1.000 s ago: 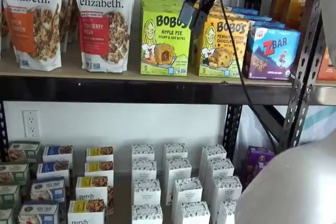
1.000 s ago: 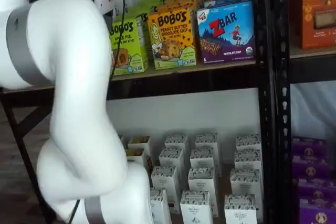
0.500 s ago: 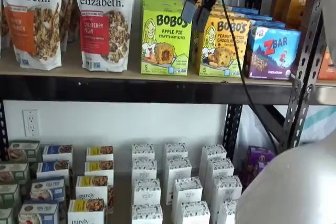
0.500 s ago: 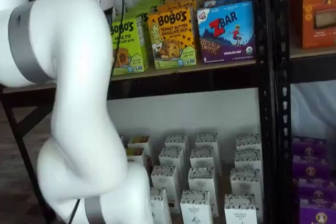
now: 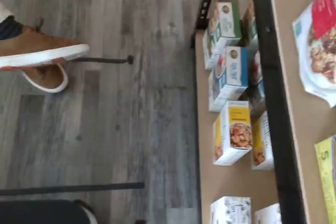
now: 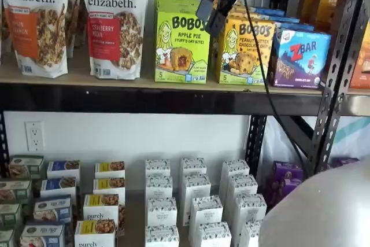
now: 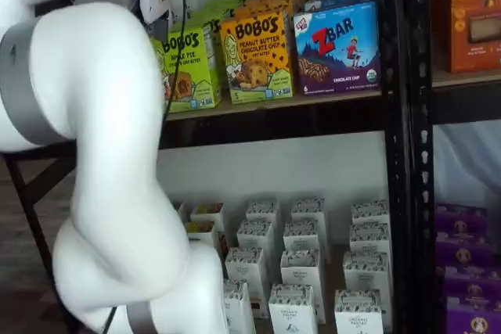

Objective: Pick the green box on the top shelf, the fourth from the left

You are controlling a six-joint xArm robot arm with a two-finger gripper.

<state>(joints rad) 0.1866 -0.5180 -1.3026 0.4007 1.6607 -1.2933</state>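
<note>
The green box (image 6: pixel 181 44), a lime Bobo's Apple Pie box, stands upright at the front of the top shelf (image 6: pixel 173 88), with more like it behind. My gripper (image 6: pixel 209 21) hangs from above in front of the box's upper right corner. Its black fingers point down and left, and I cannot tell whether a gap lies between them. They hold nothing. In a shelf view the green box (image 7: pixel 190 68) is partly hidden by my white arm (image 7: pixel 102 154). The wrist view shows the shelf board (image 5: pixel 299 77) and a lime edge of the green box (image 5: pixel 328 177).
A yellow-orange Bobo's box (image 6: pixel 245 50) stands close to the green box's right, then a blue ZBar box (image 6: pixel 300 56). Purely Elizabeth bags (image 6: pixel 115 24) stand to its left. Small white boxes (image 6: pixel 193 201) fill the lower surface. A black upright (image 6: pixel 335 67) stands at the right. A shoe (image 5: pixel 37 51) is on the floor.
The gripper has stayed by the green box's upper right corner with only a slight sway. The arm's bulk has shifted a little and covers less of the box in one shelf view.
</note>
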